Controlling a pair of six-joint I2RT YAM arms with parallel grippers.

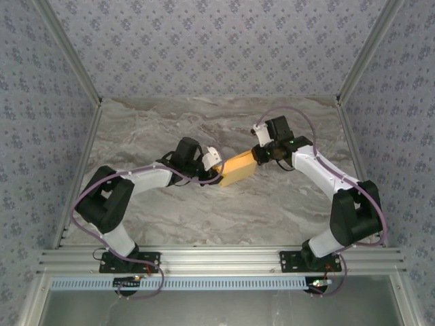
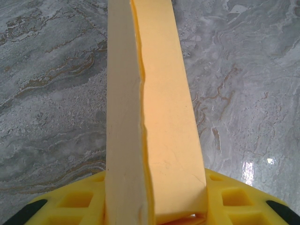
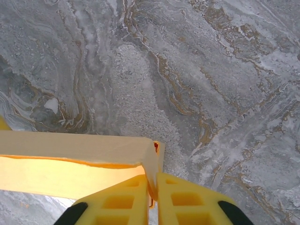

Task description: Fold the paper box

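The paper box (image 1: 237, 168) is a yellow-orange card box held above the marbled table between both arms. My left gripper (image 1: 212, 168) is shut on its left end; in the left wrist view the box (image 2: 154, 112) runs straight away from the yellow fingers (image 2: 234, 199), which press on both its sides. My right gripper (image 1: 258, 155) is shut on the right end. In the right wrist view its yellow fingers (image 3: 187, 199) pinch a thin end flap of the box (image 3: 70, 159), whose pale side and orange inside stretch off to the left.
The marbled table (image 1: 204, 122) lies bare around the box. Metal frame posts (image 1: 81, 156) run along both sides, and patterned walls close the back. An aluminium rail (image 1: 217, 261) carries both arm bases at the near edge.
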